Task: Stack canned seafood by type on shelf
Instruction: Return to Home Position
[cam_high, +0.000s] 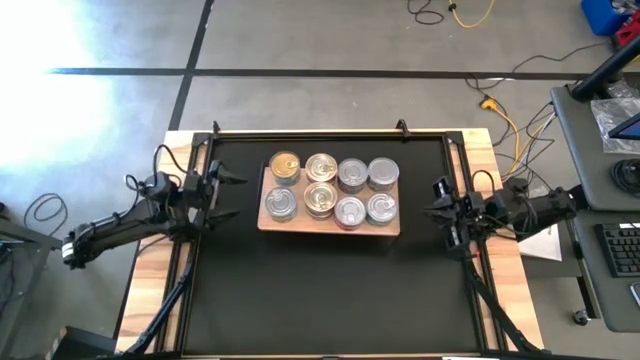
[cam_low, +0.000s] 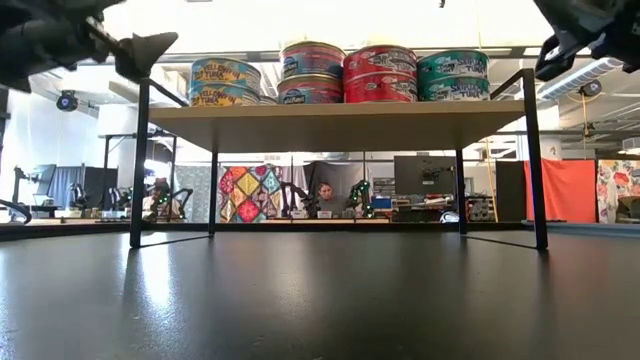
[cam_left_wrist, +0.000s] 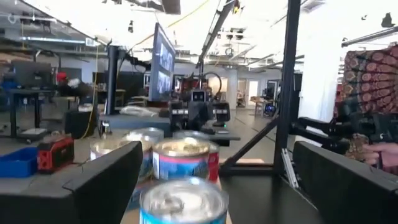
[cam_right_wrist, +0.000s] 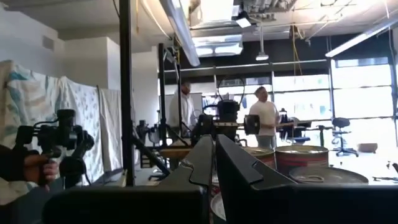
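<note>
The canned seafood (cam_high: 333, 188) stands in two rows on the shelf (cam_high: 322, 229), a pale wood board raised on thin black legs (cam_low: 139, 160) over the black mat. In the low view the tins (cam_low: 345, 74) sit stacked two high: yellow, blue-red, red and teal labels. My left gripper (cam_high: 230, 197) hangs open just off the shelf's left end, level with the tins (cam_left_wrist: 182, 163); nothing lies between its fingers (cam_left_wrist: 102, 183). My right gripper (cam_high: 433, 210) is shut and holds nothing, off the shelf's right end, with tins (cam_right_wrist: 306, 160) beyond its fingers (cam_right_wrist: 214, 163).
The black mat (cam_high: 330, 290) lies bare in front of the shelf and under it (cam_low: 320, 290). Black frame rods (cam_high: 190, 290) run along both table sides. Cables (cam_high: 500, 110) and a desk (cam_high: 600, 150) lie beyond the right edge. People (cam_right_wrist: 266, 121) stand in the room behind.
</note>
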